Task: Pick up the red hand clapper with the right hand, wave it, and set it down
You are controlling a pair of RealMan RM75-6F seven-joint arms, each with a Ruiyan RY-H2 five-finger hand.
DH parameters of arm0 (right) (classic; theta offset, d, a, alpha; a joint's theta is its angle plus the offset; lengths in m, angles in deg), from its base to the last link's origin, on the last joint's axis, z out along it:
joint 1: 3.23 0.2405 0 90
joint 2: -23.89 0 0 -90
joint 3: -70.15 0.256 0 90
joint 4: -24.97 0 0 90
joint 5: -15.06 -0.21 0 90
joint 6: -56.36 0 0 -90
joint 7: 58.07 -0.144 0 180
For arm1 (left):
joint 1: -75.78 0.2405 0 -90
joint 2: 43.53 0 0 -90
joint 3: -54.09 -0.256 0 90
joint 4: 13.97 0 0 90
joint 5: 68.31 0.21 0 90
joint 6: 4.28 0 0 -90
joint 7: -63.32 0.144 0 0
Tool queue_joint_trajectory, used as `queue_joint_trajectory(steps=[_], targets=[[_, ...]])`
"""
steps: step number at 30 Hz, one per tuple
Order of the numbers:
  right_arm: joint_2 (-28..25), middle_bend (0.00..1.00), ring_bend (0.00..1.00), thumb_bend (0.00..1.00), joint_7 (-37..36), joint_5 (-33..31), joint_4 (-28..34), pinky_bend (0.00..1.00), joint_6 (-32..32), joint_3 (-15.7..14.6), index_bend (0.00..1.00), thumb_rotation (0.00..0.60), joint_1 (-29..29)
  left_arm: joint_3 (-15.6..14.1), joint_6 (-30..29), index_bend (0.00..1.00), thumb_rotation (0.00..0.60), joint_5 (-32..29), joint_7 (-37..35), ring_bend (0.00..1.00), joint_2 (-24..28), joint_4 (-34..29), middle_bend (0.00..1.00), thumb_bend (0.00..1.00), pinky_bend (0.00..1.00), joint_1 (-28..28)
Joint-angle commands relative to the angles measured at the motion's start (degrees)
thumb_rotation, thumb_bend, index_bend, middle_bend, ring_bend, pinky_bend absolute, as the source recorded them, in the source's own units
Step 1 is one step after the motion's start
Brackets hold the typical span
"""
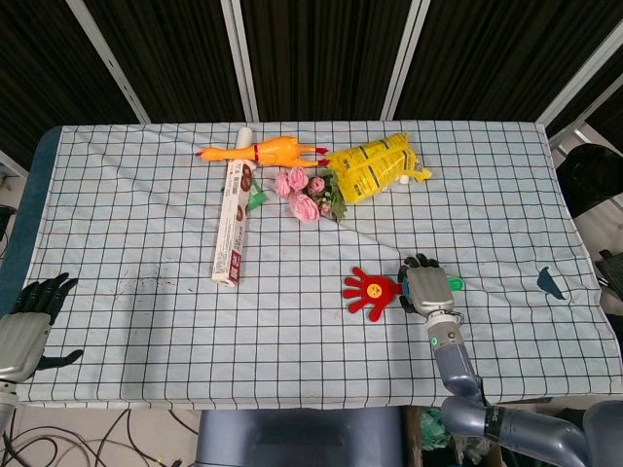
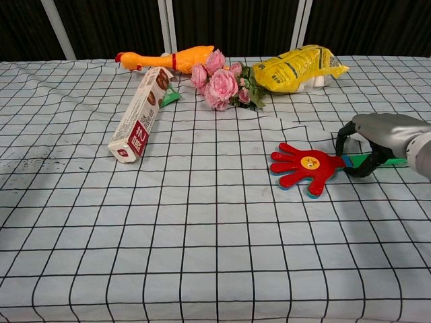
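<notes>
Nearest, at approx 8 o'clock on the counter point(image 1: 117, 341) edge in head view: left robot hand point(image 1: 34, 311) idle, fingers apart, nothing in it, off to the side and not part of the job.

At approx 4 o'clock: right robot hand point(image 2: 377, 145) down over the green handle of the red hand clapper point(image 2: 306, 165), dark fingers curled around/over it in chest view. Looks like grasping the handle, but clapper flat on the checked cloth, red palm spread toward 9 o'clock from the hand. Judged stage: pick-up just being secured, no lift yet; wave and set-down both left.

Hard to make out: whether fingers truly close under the handle or only rest on it — thumb side hidden by the hand's own back in head view, and chest view crops the wrist at the frame edge. Most of handle covered; only a green tip shows past the hand at 3 o'clock.

Further back, well apart from the work: long box point(image 1: 234, 229) at 11 o'clock, pink flowers point(image 1: 307, 195) near centre-far, rubber chicken point(image 1: 263, 151) and yellow bag point(image 1: 375, 165) at 12 to 1 o'clock. Dark mark on the cloth at far 3 o'clock, unclear what.
</notes>
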Motion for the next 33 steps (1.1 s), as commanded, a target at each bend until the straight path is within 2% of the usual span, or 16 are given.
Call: queue_joint_trajectory(steps=[1,26,33], targets=[[0.06,0.20,0.10,0.39,0.02,-0.14,-0.15,0.19,0.03,-0.04,0.58,0.600,-0.05,0.03,0.05,0.00,0.600,-0.03,-0.01,0.00,0.03,-0.02,0.00,0.00,0.00,0.00],[0.24,0.20,0.10,0.39,-0.58,-0.08,-0.46,0.19,0.01,-0.36,0.58,0.600,-0.47,0.18,0.76,0.00,0.600,-0.35,-0.48,0.00,0.24,-0.46,0.00,0.00,0.01,-0.02],[-0.14,0.23,0.12,0.40,-0.94,0.27,0.34,0.20,0.28,-0.31,0.62,0.600,-0.67,0.16,0.79,0.00,0.600,-0.12,-0.72,0.00,0.26,-0.44,0.00,0.00,0.01,0.00]])
